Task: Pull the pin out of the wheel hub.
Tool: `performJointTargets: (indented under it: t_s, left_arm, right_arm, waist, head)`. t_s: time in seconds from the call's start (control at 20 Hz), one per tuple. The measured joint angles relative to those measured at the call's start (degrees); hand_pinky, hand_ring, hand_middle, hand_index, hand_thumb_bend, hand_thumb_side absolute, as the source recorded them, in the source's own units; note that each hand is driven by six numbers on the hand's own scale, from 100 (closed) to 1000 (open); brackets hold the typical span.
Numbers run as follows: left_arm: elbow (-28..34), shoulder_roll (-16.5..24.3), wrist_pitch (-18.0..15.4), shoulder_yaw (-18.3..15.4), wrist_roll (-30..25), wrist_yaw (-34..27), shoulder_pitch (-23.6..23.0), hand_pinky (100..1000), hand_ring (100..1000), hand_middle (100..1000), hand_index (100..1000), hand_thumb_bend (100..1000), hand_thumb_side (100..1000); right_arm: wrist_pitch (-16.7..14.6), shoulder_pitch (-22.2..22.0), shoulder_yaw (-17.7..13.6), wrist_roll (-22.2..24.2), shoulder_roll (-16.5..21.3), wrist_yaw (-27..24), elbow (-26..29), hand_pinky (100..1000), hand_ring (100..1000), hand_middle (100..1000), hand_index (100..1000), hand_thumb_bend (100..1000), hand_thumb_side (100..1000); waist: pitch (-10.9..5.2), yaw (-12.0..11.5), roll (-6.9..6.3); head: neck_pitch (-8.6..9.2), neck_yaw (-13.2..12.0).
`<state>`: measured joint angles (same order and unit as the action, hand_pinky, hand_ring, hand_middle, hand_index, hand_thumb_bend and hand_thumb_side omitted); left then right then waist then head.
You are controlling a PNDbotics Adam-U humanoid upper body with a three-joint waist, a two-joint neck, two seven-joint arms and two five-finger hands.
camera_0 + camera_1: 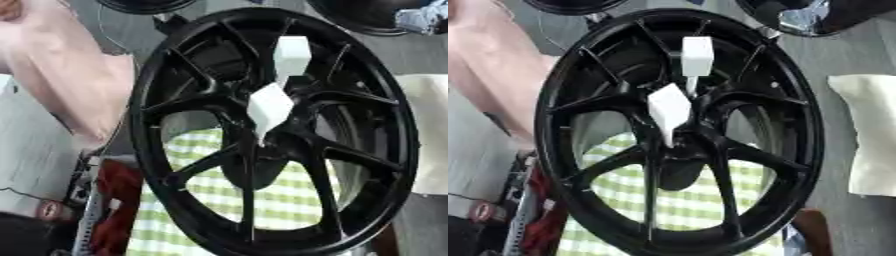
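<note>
Black spokes of the wheel hub fill both views, the rim lying flat and nearly face-on. Two white pins sit at its centre: one pin sticks out by the middle of the hub, the upper pin just above it, between two spokes. Green checked cloth shows through the lower gaps. A pale cloth lies to the right. Only part of one robot hand shows, at the top right edge of both views, so I cannot tell how their fingers stand.
</note>
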<state>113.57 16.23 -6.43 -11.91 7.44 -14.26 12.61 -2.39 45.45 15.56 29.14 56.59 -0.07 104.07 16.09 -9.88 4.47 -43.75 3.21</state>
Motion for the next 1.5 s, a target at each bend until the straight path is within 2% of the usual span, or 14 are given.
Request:
performJointTargets:
  t_s: [0.45, 1.0, 1.3, 1.5]
  left_arm:
    - [0.00, 0.04, 0.15, 0.06, -0.29, 0.12, -0.19, 874, 625, 601, 778, 100, 855]
    - [0.00, 0.47, 0.40, 0.37, -0.61, 0.12, -0.49, 875, 625, 601, 778, 100, 855]
    - [0.00, 0.48, 0.51, 0.38, -0.71, 0.11, -0.50, 876, 625, 601, 778, 100, 858]
    - [0.00, 0.48, 0.52, 0.38, -0.71, 0.09, -0.51, 876, 625, 602, 778, 100, 855]
  right_arm:
    - [-2.75, 7.49, 6.21, 7.89, -0.97, 3.41, -5.04, 862, 840, 732, 755, 392, 180]
    - [-0.31, 15.76, 13.11, 11.25, -7.15, 8.36, -14.78, 868, 864, 760, 800, 454, 170]
    - [0.02, 18.27, 14.93, 14.88, -10.20, 8.91, -18.23, 882, 899, 797, 829, 510, 176]
    - [0.02, 18.74, 15.15, 17.58, -10.97, 6.87, -18.86, 888, 913, 807, 838, 516, 170]
  waist:
    - [-0.23, -0.08, 0.38]
    - [-0.55, -0.05, 0.61]
    - [-0.67, -0.02, 0.73]
    - [-0.91, -0.02, 0.83]
  head:
    - [-0.02, 0.46]
    - [-0.02, 0.50]
    - [-0.03, 0.49]
    - [-0.03, 0.45]
